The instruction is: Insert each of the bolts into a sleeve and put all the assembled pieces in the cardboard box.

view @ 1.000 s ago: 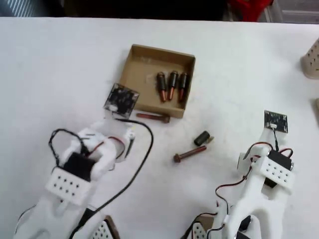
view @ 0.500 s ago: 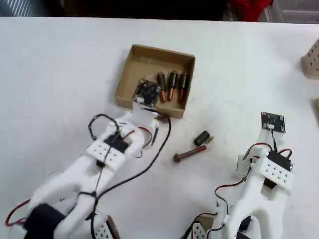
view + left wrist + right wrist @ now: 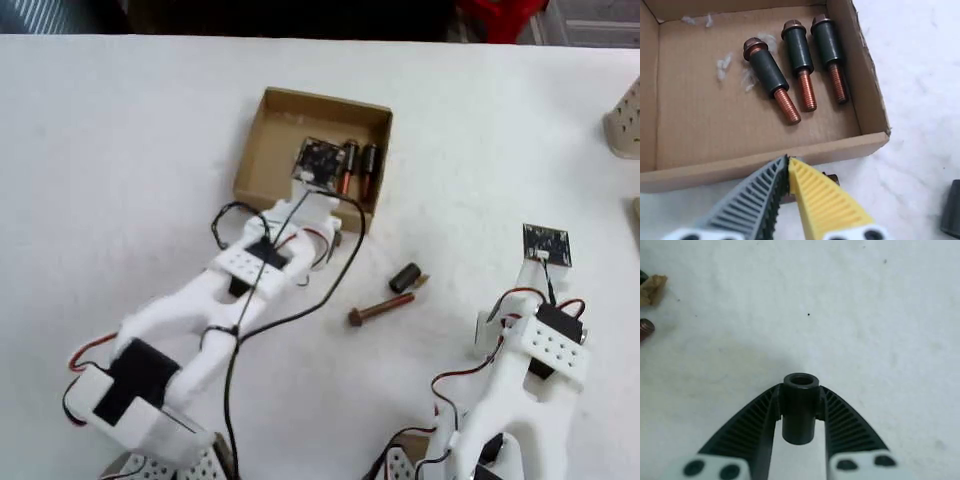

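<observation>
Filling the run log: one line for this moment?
left pincer shut at box front | right pincer shut on sleeve | three assemblies boxed

Table (image 3: 120, 130): white, matte, faintly mottled top that takes up most of the frame.
Dark band (image 3: 300, 18): runs along the top edge, beyond the table's far side.
Red object (image 3: 505, 15): upper right, cut off by the frame.
Pale striped patch (image 3: 30, 15): upper left corner.
Beige perforated object (image 3: 625, 120): right edge, standing on the table.
Light: even, with soft shadows.

Bright, even light washes the white table (image 3: 120, 120) around the cardboard box (image 3: 262, 150) to near glare; shadows inside the box are faint and soft.
</observation>
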You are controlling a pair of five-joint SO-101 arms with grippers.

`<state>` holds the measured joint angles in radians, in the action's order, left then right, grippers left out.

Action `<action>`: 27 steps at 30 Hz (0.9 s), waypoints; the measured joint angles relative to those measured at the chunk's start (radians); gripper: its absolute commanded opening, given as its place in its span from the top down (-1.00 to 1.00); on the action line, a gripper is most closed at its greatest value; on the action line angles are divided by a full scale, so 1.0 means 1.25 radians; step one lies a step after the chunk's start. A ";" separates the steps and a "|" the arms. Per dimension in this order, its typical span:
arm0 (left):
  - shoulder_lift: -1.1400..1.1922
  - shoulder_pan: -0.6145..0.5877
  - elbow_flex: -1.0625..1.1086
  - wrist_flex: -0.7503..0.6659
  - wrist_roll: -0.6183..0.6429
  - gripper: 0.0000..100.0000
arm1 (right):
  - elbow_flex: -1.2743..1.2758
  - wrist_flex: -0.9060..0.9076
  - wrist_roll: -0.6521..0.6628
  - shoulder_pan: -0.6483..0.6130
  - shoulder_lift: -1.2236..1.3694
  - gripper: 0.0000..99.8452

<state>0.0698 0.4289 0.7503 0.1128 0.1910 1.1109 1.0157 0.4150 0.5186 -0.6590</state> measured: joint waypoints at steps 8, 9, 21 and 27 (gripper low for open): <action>0.027 0.001 -0.026 -0.002 -0.002 0.96 | 0.000 -0.002 0.000 0.000 0.000 0.97; 0.027 0.001 -0.026 -0.001 -0.002 0.96 | 0.000 -0.002 0.000 0.000 0.000 0.97; -0.124 0.032 0.080 0.022 -0.002 0.95 | 0.000 -0.002 0.000 0.000 0.000 0.97; -0.069 0.034 0.054 0.033 -0.001 0.95 | 0.000 -0.002 0.000 0.000 0.000 0.97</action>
<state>-0.0161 0.4718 0.8178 0.1542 0.1895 1.1109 1.0127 0.4150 0.5186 -0.6590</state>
